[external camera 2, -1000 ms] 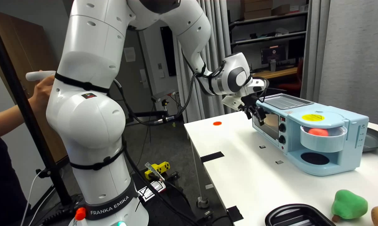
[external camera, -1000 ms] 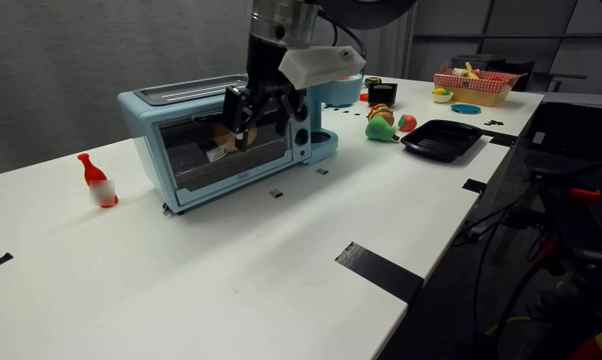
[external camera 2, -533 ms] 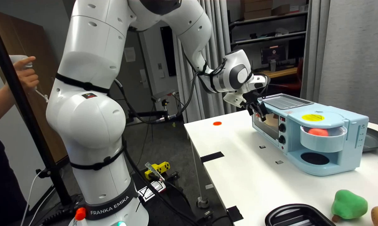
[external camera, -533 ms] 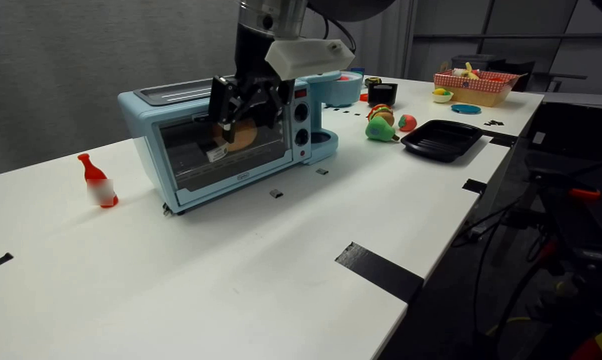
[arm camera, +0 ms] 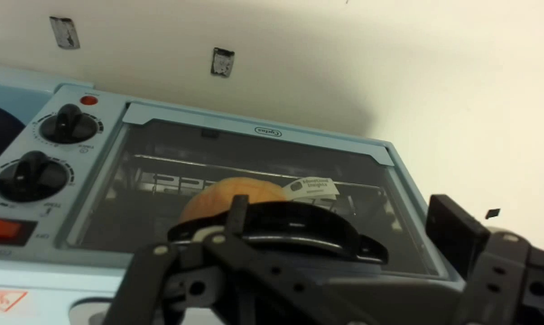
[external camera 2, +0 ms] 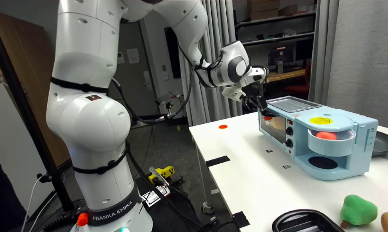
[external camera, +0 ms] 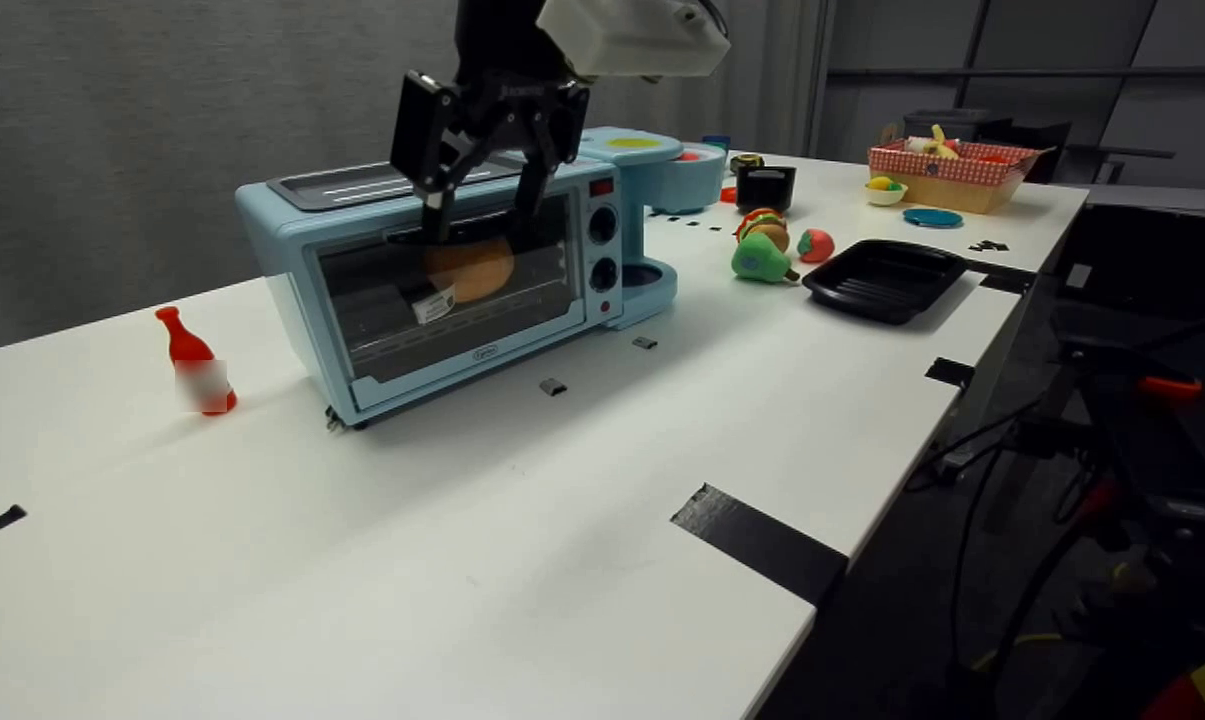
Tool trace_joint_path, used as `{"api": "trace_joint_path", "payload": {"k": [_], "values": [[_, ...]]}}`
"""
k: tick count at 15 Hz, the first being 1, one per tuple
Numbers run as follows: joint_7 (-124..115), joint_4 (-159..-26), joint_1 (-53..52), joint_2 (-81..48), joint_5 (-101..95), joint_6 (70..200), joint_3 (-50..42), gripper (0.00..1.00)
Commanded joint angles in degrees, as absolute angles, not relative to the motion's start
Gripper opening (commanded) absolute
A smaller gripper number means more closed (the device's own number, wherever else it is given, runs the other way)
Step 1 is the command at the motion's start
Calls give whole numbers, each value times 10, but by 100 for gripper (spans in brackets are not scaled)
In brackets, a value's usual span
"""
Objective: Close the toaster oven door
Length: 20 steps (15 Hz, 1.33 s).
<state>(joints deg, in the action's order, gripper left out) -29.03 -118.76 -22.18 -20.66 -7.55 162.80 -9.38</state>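
Observation:
The light blue toaster oven (external camera: 302, 325) stands on the table in both exterior views (external camera 2: 338, 120), with dark knobs on its front panel. Its glass door (external camera: 392, 335) stands upright and looks flush with the front. In the wrist view the door (arm camera: 262, 151) fills the middle, with its black handle (arm camera: 299, 221) along its upper edge. An orange round item (arm camera: 231, 194) with a white tag shows behind the glass. My gripper (external camera: 482, 215) is open and empty near the door's upper edge. In the wrist view its fingers (arm camera: 344, 221) are wide apart; one overlaps the handle. Contact cannot be told.
A red bottle (external camera: 194, 370) stands beside the oven. A green pear (external camera: 760, 258), a black tray (external camera: 887, 282) and a basket (external camera: 982, 190) are farther along the table. A light blue pot (external camera 2: 331, 143) sits in the oven's coffee side.
My gripper has risen from in front of the glass to near the oven's top front edge and shifted left in the exterior views. The door looks unchanged.

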Motion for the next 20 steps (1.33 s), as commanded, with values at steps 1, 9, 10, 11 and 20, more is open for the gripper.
{"api": "trace_joint_path", "payload": {"k": [1, 9, 10, 11, 20], "values": [[-300, -1254, -230, -129, -122, 1646, -92, 100], [-315, -1338, -245, -5, -188, 1647, -95, 100], [-316, -1350, -244, 12, -194, 1646, -94, 100], [-318, -1363, -244, 32, -202, 1644, -92, 100], [-301, -1351, -239, 21, -185, 1629, -88, 100]]}}
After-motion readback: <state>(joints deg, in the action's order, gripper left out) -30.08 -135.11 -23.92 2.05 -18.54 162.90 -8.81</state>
